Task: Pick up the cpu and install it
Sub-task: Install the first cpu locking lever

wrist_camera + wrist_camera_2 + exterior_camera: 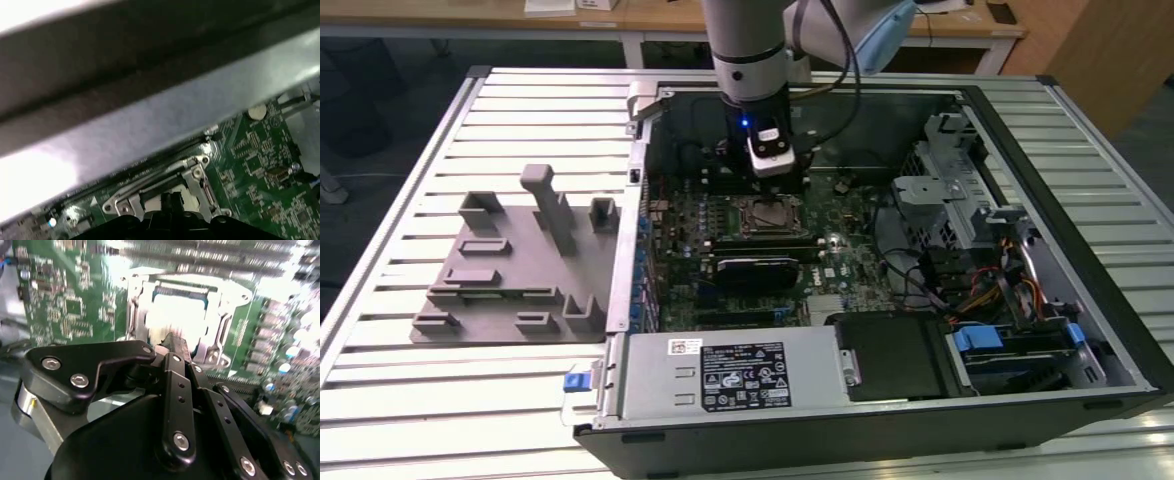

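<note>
Status of the installation, read across the exterior view from its left to its right.

1. Grey plastic tray with upright blocks (494, 290): it rests on the slatted metal bench (454, 400), toward the bench edge at the exterior view's left. I see no chip in its recesses.

2. Open black computer case (761, 445): it lies on its side across the middle of the bench and reaches toward the edge at the exterior view's right. The green motherboard (854, 265) faces up inside it.

3. Silver square socket frame with metal lever (767, 196): it sits on the motherboard in the half of the case nearer the tray. The cpu (769, 213), a small flat square chip with a silver metal top and a thin pale-green rim, lies inside this frame. The second wrist view shows its bright top (180, 315) ringed by the metal frame.

4. My fingers (771, 172): they hang just over the far side of the socket, near the cpu. I cannot tell whether they touch it. In the second wrist view my fingers (172, 340) appear pressed together at the tips, with nothing pinched between them.

5. Drive cage and coloured cables (987, 290): they occupy the side of the case at the exterior view's right, well apart from my work.

Judgement: pickup and placement look complete, because the chip is in the socket and not in my grasp. I cannot tell whether the lever is latched, so locking may remain.
</note>
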Motion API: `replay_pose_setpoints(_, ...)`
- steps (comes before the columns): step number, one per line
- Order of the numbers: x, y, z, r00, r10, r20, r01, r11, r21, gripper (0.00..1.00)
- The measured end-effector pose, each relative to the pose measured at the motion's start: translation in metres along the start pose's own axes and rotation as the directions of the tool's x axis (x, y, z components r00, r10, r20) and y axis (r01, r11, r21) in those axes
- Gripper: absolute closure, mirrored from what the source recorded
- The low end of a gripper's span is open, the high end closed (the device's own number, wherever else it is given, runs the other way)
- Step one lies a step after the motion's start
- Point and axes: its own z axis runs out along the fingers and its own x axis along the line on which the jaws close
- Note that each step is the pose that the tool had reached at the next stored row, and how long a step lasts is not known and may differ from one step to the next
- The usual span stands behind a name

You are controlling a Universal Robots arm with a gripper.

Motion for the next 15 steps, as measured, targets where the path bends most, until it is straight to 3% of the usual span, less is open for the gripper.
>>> replay_pose_setpoints(1,-0.0008,0.0002,0.0001,1.0,-0.003,-0.0011,0.003,0.9999,0.0135,0.89)
replay_pose_setpoints(3,-0.0027,0.0004,0.0009,1.0,-0.004,-0.0067,0.004,0.9997,0.0236,0.89)
replay_pose_setpoints(8,-0.0074,-0.0004,0.0026,0.9998,-0.006,-0.0194,0.007,0.9996,0.029,0.89)
replay_pose_setpoints(15,-0.0119,-0.0094,0.0033,0.9997,-0.007,-0.0225,0.008,0.9995,0.0298,0.89)
